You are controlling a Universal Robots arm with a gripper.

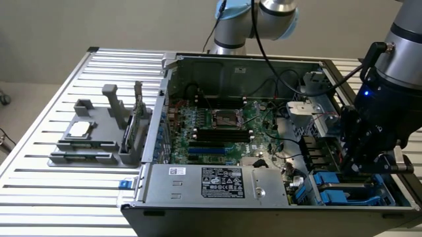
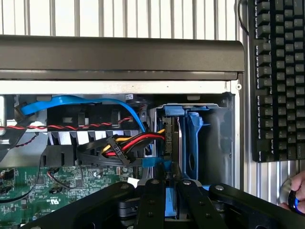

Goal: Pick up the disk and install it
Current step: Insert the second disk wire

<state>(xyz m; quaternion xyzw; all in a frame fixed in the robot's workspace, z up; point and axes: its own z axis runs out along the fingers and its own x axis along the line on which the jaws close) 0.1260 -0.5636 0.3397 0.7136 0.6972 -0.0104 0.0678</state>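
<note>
The disk [image 2: 170, 143] stands edge-on inside the drive bay [image 2: 217, 138] at a corner of the open computer case [image 1: 197, 66], its blue carrier running along its side. My gripper [image 2: 169, 183] sits directly over it, and its black fingers [image 2: 151, 200] close on the near blue edge. In the exterior view my gripper [image 1: 359, 170] reaches down into the case's front corner on that view's right, above blue carrier parts [image 1: 333, 191]. The disk's silver edge shows between them there.
The motherboard [image 1: 218, 128] fills the case floor and a grey power-supply box [image 1: 218, 182] lies along its front. Coloured cables [image 2: 128, 143] and a blue cable [image 2: 76, 102] run beside the bay. A grey fixture [image 1: 99, 133] holds a small silver chip [image 1: 79, 129]. A keyboard [image 2: 279, 76] and a hand [image 2: 295, 195] lie outside the case.
</note>
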